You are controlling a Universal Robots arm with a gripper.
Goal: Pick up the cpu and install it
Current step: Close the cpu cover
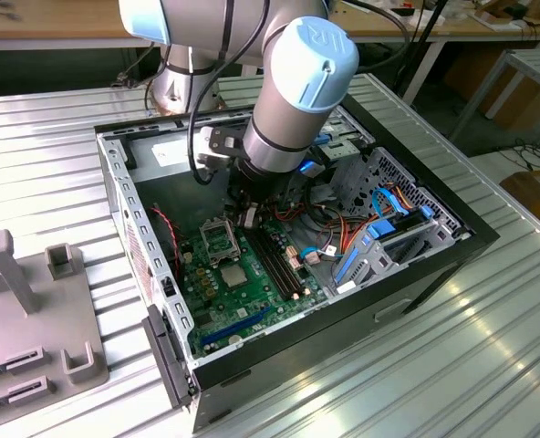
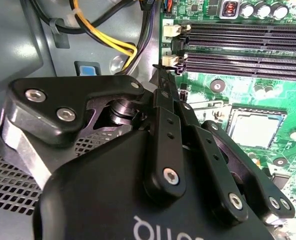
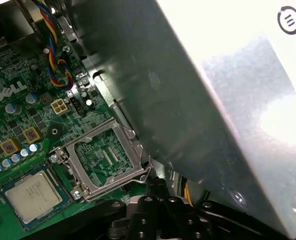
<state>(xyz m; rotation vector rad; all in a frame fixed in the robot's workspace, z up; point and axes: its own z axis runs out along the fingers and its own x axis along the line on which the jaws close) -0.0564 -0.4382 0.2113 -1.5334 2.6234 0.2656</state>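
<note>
The cpu (image 3: 34,195) sat flat in its socket on the green motherboard (image 1: 252,292), its metal lid facing up, with the hinged retention frame (image 3: 105,157) swung open just beside it. In the exterior view the chip (image 1: 233,276) lay near the middle of the board, below the empty-looking frame (image 1: 217,239) and to the exterior view's left of the long memory slots (image 1: 279,263). The second wrist view showed the same chip (image 2: 255,127) beyond the black linkage of the gripper (image 2: 164,75), whose fingers (image 2: 168,95) were drawn together with nothing visible between them. The gripper (image 1: 248,215) hung inside the open computer case (image 1: 434,265), close above the board near the frame, apart from the chip. The case rested on a ribbed metal table (image 1: 33,164); a grey fixture (image 1: 33,310) stood at the exterior view's left.
</note>
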